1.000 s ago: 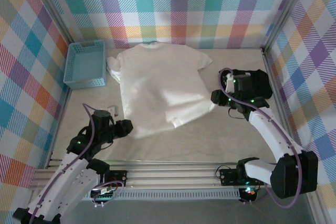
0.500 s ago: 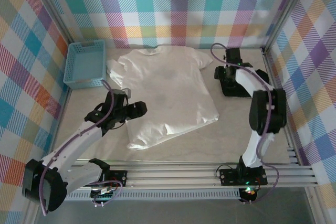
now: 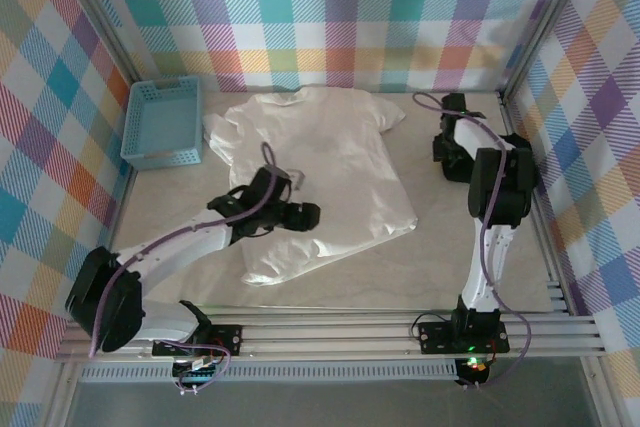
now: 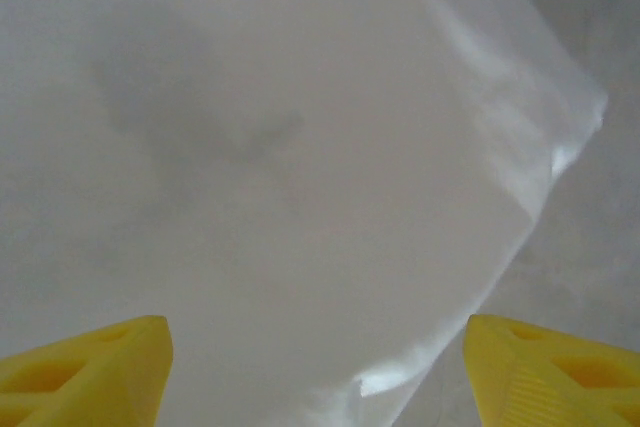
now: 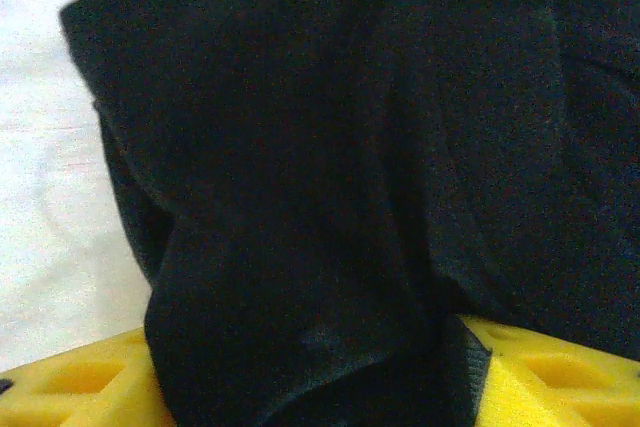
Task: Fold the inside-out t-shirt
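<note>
The left gripper [image 4: 318,325], spread, is now reaching in over the t-shirt [image 3: 320,147] to start folding; the right gripper [image 5: 320,382] is straddling the black garment [image 5: 330,147], grip unclear.

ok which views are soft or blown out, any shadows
Left wrist view: the t-shirt is soft, with a grey shadow patch at upper left and glare along its right edge. Right wrist view: the black garment is close, blurry and dark. Top view: sharp, evenly lit.
</note>
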